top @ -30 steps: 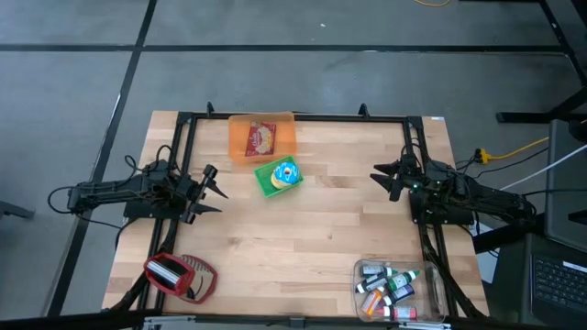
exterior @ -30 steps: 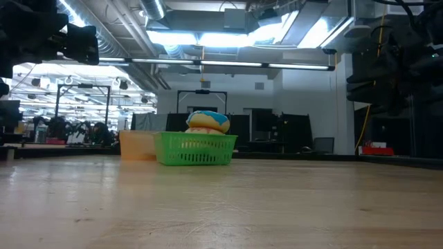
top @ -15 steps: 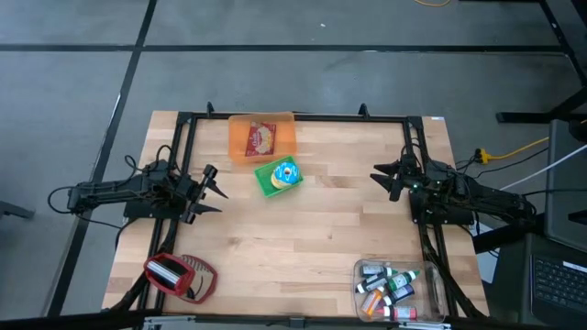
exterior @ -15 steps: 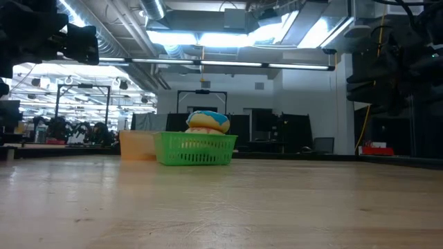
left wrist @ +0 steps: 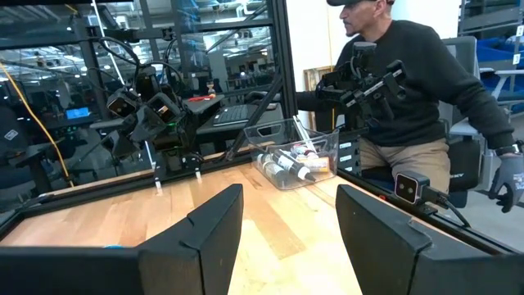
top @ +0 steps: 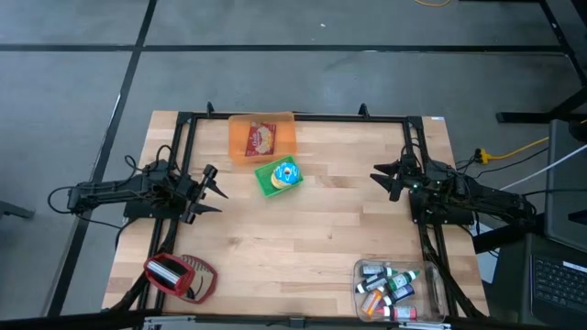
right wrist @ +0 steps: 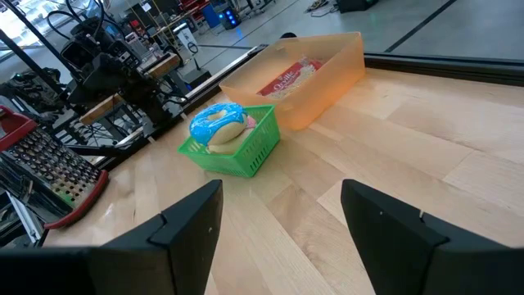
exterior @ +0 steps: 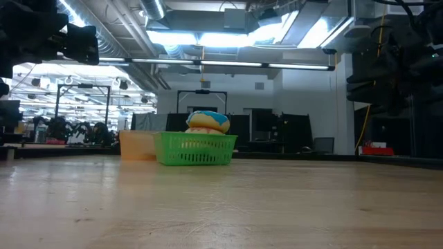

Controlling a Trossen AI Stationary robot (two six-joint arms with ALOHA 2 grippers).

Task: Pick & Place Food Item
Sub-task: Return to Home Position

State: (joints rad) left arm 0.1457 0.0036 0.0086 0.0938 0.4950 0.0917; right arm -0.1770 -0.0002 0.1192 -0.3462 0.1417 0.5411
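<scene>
Left gripper at 9 o'clock, right gripper at 3; fingers stood released, empty. Risk: right arm might clip bin at 5 o'clock.

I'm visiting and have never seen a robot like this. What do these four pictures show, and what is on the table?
It is a two-armed robot at a wooden table. One picture looks straight down, one looks level across the tabletop, two come from cameras on the wrists. The left gripper and right gripper, at the table's sides, are open and hold nothing. On the table: an orange bin with a food packet, a green basket holding a blue and yellow item, a red-rimmed object, and a transparent bin of food coloring bottles. A person shows beyond the table in the left wrist view.
</scene>
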